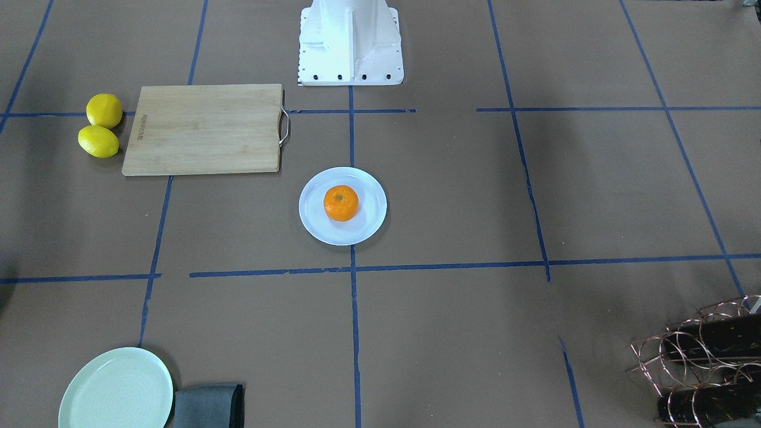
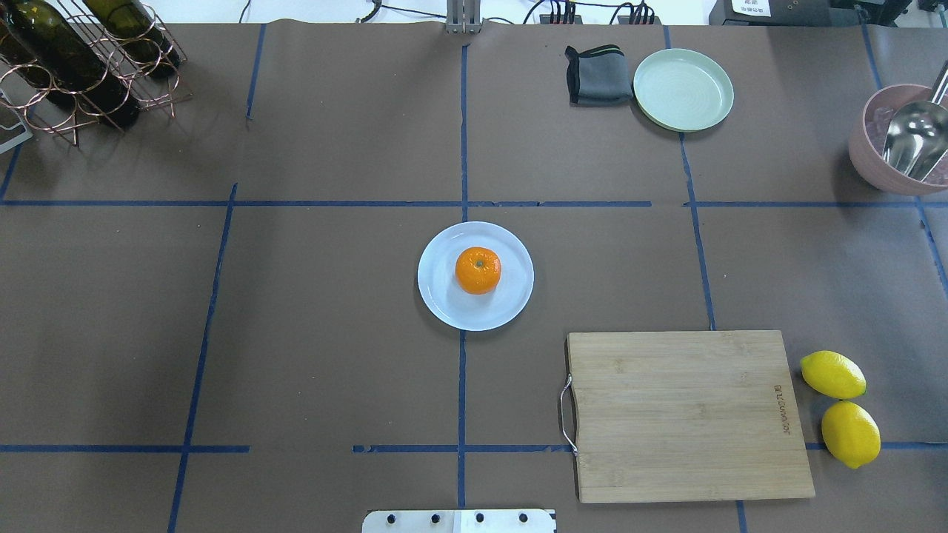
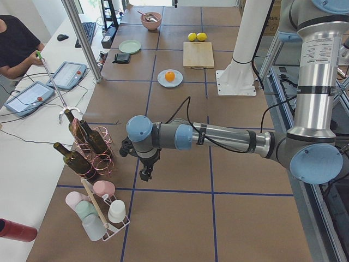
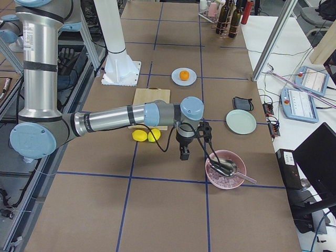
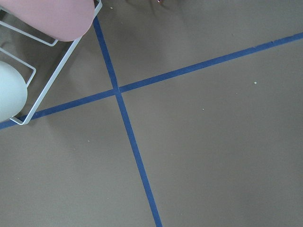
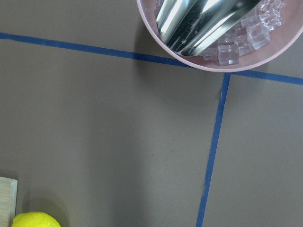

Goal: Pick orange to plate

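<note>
The small bright orange point(image 2: 478, 270) point(image 1: 340, 203) rests in the middle of the pale bluish-white plate point(image 2: 511, 303) point(image 1: 368, 223) at the table's centre. No gripper is near it. The left gripper point(image 3: 144, 174) shows only in the exterior left view. It hangs low over the table beside the wine rack, far from the plate, and I cannot tell whether it is open or shut. The right gripper point(image 4: 185, 155) shows only in the exterior right view. It points down between the lemons and the pink bowl, and its state is likewise unclear.
A wooden cutting board point(image 2: 685, 414) lies right of the plate with two lemons point(image 2: 833, 374) beyond it. A mint-green plate point(image 2: 683, 89) and grey cloth point(image 2: 598, 74) sit at the far edge. A pink bowl point(image 2: 874, 159) holds ice and a scoop. A bottle rack point(image 2: 74, 66) stands far left.
</note>
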Controlling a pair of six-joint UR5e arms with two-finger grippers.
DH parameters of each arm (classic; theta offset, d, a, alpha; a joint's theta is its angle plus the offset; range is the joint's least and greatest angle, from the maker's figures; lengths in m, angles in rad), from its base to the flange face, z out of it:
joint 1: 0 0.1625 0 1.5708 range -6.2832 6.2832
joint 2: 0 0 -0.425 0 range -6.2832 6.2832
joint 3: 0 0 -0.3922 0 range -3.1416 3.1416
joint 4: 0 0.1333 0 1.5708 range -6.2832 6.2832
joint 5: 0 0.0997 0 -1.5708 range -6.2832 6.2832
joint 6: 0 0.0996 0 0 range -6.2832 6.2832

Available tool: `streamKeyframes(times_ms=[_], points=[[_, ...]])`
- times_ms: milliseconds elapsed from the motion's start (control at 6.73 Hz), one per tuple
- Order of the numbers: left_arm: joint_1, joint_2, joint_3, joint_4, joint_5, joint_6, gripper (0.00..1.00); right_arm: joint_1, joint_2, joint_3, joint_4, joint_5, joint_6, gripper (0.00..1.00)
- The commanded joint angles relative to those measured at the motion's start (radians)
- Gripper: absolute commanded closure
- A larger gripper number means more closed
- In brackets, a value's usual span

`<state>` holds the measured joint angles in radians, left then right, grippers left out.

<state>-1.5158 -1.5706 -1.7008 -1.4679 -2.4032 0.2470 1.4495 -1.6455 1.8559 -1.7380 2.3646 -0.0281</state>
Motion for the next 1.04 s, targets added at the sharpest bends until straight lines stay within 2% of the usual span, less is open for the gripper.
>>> streamKeyframes(times_ms=[0, 891], points=[[0.000, -0.009, 0.006, -0.002, -0.001, 0.000, 0.00, 0.000, -0.010, 0.003, 0.000, 0.001, 0.001, 0.00], [-0.007, -0.015, 0.009, 0.001, 0.001, 0.005, 0.00, 0.025, -0.034, 0.000, 0.000, 0.025, -0.003, 0.00]])
